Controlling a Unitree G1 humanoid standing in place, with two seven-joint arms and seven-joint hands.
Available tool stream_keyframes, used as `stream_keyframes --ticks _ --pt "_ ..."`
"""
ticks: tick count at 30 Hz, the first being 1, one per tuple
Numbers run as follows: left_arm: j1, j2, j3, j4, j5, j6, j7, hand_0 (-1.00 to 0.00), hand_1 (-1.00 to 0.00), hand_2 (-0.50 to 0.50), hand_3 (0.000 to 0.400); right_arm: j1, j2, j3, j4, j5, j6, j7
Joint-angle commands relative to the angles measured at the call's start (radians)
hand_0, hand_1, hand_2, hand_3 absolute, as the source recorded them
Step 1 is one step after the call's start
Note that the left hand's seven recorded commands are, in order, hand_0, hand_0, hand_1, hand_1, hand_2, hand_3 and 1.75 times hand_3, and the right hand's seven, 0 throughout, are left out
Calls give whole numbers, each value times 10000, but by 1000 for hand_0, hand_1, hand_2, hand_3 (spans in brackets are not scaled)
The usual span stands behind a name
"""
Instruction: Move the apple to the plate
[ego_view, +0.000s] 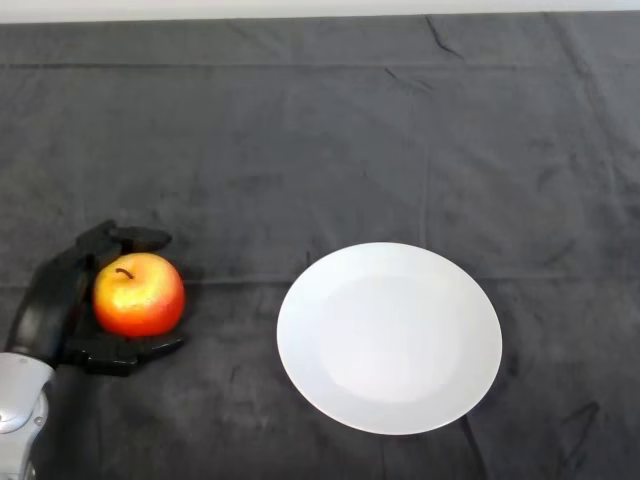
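Observation:
A red and yellow apple (139, 294) with a short stem rests on the dark cloth at the left. My black left hand (52, 297) wraps it from the left side, with fingers curled over its far side and the thumb (130, 350) under its near side. A round white plate (389, 337) lies flat on the cloth to the right of the apple, with a gap of bare cloth between them. Nothing lies on the plate.
The dark, creased cloth (320, 150) covers the whole table. Its far edge runs along the top of the view against a pale strip.

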Motion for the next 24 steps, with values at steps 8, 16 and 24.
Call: stream_keyframes --ticks 8,16,24 --pt "-73 -137 -266 -982 255 478 71 -1000 -1000 0 400 -80 -174 -153 -101 180 -42 1" --pt "295 -685 -659 -2354 382 395 771 -1000 -1000 0 400 -72 -163 -152 -121 182 -45 -7" --pt "474 -1010 -1394 -2931 504 87 1378 -1000 -1000 0 400 -63 -154 -150 -144 183 -48 -16"
